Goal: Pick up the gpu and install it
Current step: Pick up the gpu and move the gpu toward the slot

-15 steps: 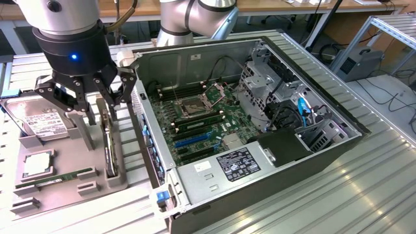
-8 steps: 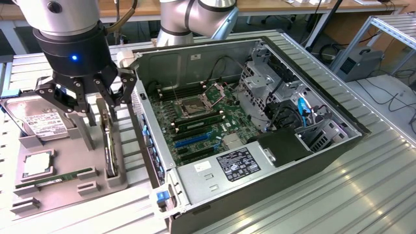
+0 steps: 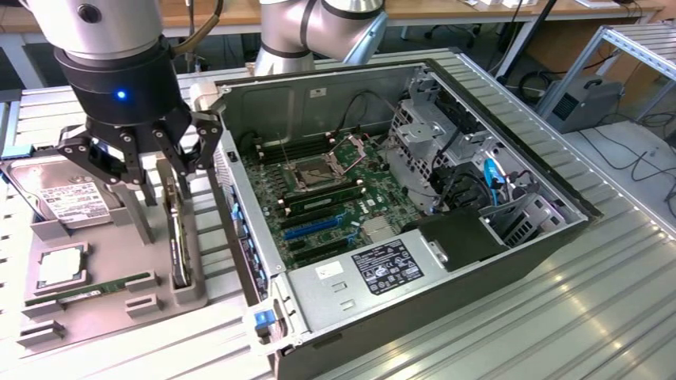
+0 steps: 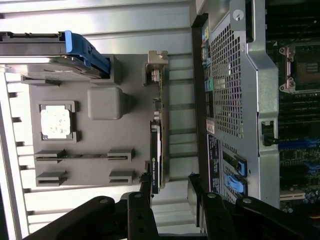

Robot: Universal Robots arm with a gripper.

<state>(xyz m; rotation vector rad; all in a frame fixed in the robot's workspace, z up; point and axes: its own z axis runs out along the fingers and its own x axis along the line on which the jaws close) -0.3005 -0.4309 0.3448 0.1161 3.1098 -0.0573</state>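
The gpu (image 3: 180, 237) stands on its long edge in a slot of the grey parts tray (image 3: 106, 321), at the exterior view's left, beside the open computer case (image 3: 423, 206). My gripper (image 3: 148, 184) hangs open just above the card's top edge, with nothing between its fingers. In the wrist view the gpu (image 4: 155, 145) shows edge-on as a thin green and black strip with a silvery bracket at its far end. It runs toward the open gripper (image 4: 169, 187), closer to one black finger (image 4: 145, 192) than to the other.
On the tray lie a hard drive (image 3: 66, 199), a square processor (image 3: 62, 265) and a narrow memory stick (image 3: 90, 291), with a grey post (image 4: 105, 102) among them. The case's perforated wall (image 4: 230, 95) runs close alongside the card. Ribbed metal table (image 3: 591, 317) lies around the case.
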